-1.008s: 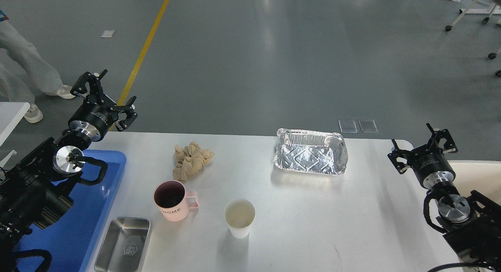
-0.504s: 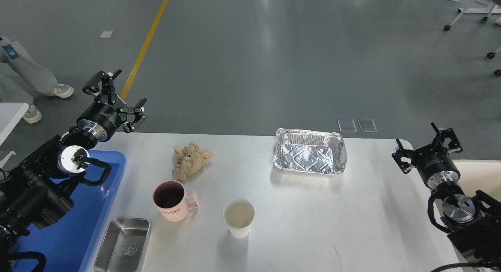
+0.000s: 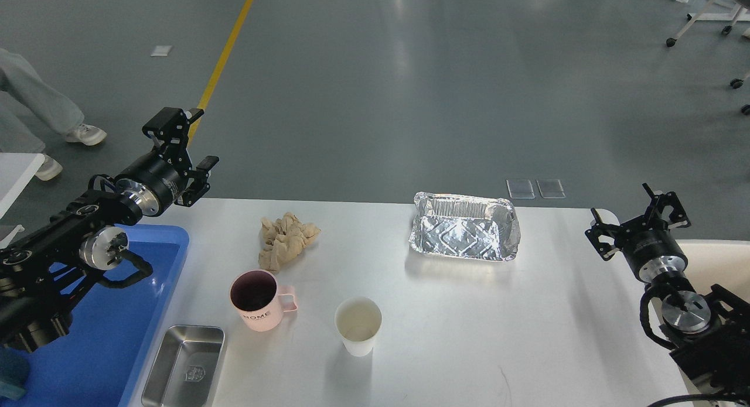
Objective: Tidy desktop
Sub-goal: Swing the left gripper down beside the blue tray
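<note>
Both grippers, left gripper point(image 3: 186, 144) and right gripper point(image 3: 638, 218), hang open and empty; careless reaching across the table point(image 3: 469, 313) could topple the paper cup point(image 3: 358, 325).

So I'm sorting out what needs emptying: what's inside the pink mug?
The pink mug stands upright on the desktop. Its inside looks dark, with no object sticking out. The shadowed bottom is hard to read, so I cannot tell whether liquid or residue is there.

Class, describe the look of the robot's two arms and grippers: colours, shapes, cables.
Both arms are black with round silver joint caps and looping black cables. The left gripper and right gripper are black two-finger claws on ribbed cylindrical wrists ringed in silver.
</note>
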Action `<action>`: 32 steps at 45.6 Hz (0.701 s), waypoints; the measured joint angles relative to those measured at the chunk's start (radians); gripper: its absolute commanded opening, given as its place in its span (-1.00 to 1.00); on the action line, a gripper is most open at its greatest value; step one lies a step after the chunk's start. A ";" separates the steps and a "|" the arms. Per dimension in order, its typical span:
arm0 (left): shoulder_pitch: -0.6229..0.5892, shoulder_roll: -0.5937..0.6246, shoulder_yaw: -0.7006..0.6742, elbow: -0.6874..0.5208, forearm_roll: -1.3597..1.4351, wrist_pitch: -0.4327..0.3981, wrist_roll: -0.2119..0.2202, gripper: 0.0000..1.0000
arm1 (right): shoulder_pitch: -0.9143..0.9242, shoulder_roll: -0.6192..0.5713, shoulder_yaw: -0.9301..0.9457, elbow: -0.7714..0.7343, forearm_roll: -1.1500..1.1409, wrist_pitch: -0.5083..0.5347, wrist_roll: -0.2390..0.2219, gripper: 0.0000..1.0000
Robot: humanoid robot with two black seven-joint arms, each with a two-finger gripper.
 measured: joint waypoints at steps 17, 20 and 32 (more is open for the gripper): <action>0.004 0.264 0.194 -0.288 0.050 0.109 0.001 0.92 | -0.004 0.004 0.000 0.001 -0.026 0.000 0.001 1.00; 0.004 0.312 0.217 -0.333 0.058 0.110 0.005 0.93 | -0.006 0.006 0.000 0.001 -0.045 0.000 0.001 1.00; 0.004 0.515 0.298 -0.529 0.123 0.109 0.011 0.94 | -0.012 0.009 -0.001 0.000 -0.085 0.000 0.001 1.00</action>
